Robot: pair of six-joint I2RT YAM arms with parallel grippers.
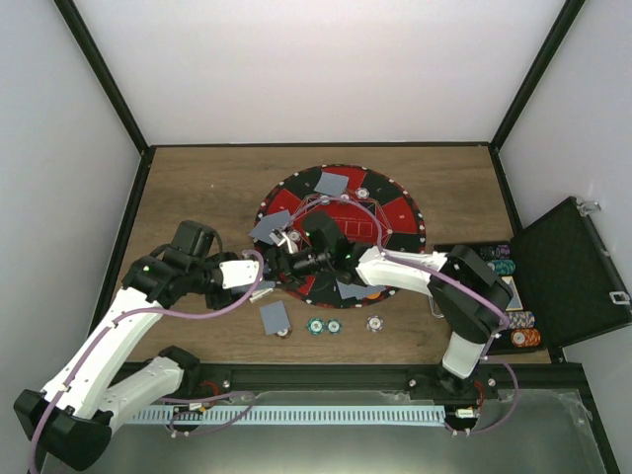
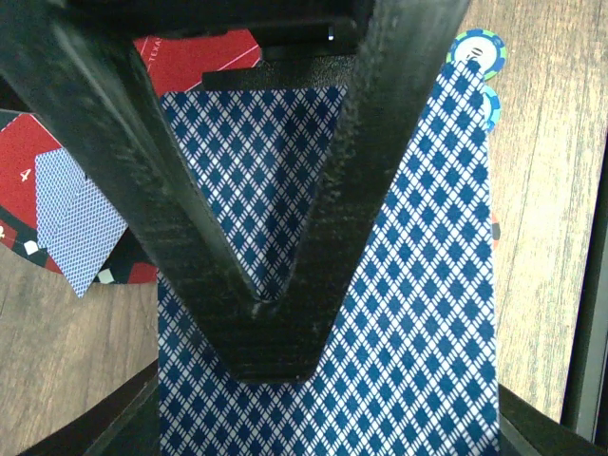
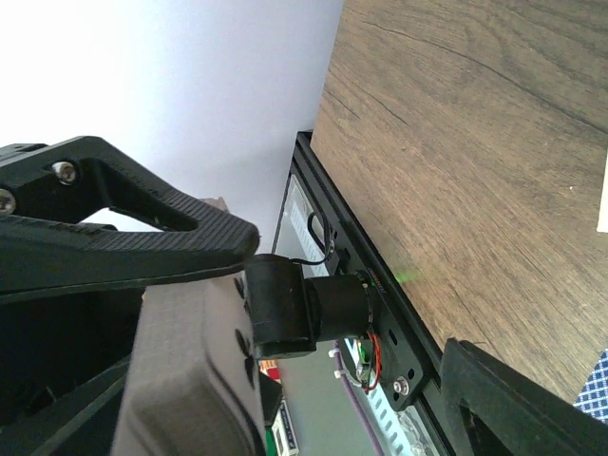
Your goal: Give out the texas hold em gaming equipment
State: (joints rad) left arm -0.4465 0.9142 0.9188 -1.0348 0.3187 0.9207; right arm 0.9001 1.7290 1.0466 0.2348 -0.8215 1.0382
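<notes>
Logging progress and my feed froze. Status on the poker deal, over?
Left hand shut on a playing card. Right hand open, empty, close beside it. Chips and a dealt card on table by the mat.

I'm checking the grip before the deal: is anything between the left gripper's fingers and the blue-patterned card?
Nothing visible. The left gripper is closed directly on the card, which sticks out beyond it. In the top view, the open right gripper sits close in front of it, over the near-left edge of the mat.
</notes>
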